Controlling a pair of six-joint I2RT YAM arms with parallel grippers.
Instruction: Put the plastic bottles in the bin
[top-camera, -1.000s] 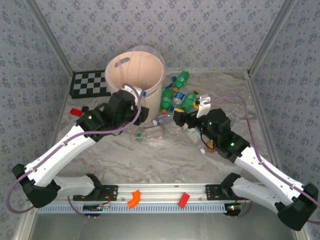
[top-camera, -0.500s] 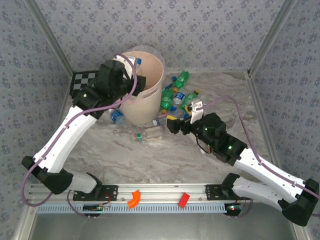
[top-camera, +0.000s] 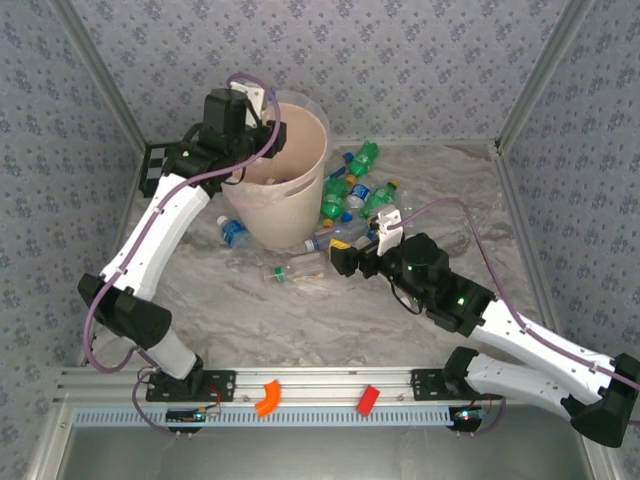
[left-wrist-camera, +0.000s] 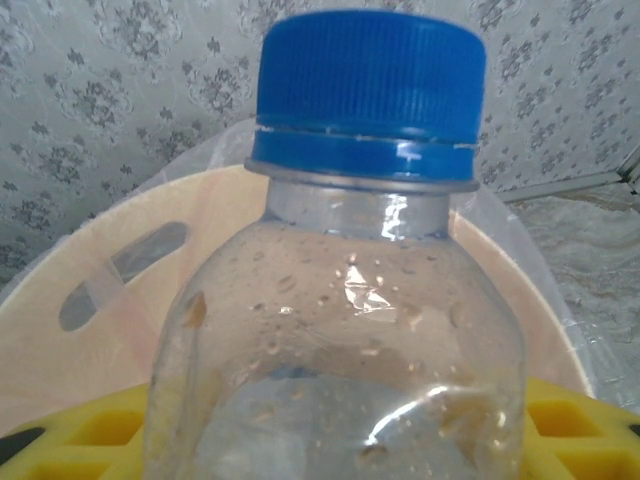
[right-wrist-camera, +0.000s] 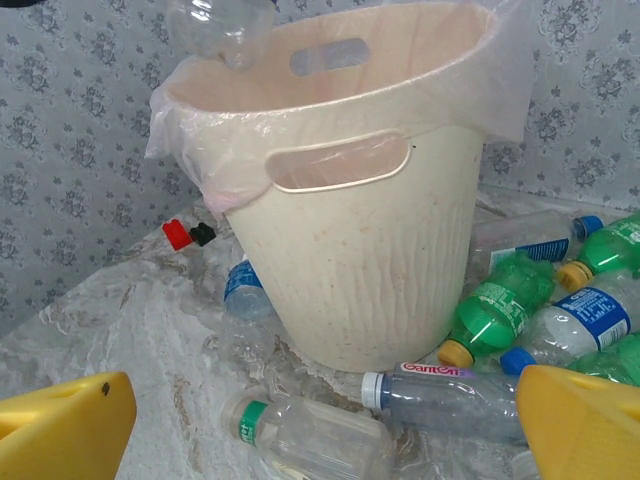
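Left arm is stretched far forward and raised from its elbow at the left, with the wrist bent over the left side of the bin (top-camera: 312, 140). Left gripper (top-camera: 268, 135) is above the rim. Its jaws pinch a clear blue-capped bottle (left-wrist-camera: 340, 330), yellow pads (left-wrist-camera: 585, 425) either side of the body, cap pointing away from the wrist. From the right wrist view that bottle's base hangs just over the bin opening (right-wrist-camera: 220, 25).

Right arm reaches in from the right, forearm nearly level. Right gripper (top-camera: 342, 262) is well above the table, jaws spread wide, nothing between the yellow fingers (right-wrist-camera: 65, 425).

The rest of the plastic bottles lie on the table. Green ones (top-camera: 362, 155) and blue-label ones (top-camera: 358, 195) are piled just right of the bin. A white-capped clear one (right-wrist-camera: 440, 395) and a crushed one (right-wrist-camera: 300, 430) lie in front of the right gripper. One blue-label bottle (top-camera: 233, 232) lies at the bin's left base.
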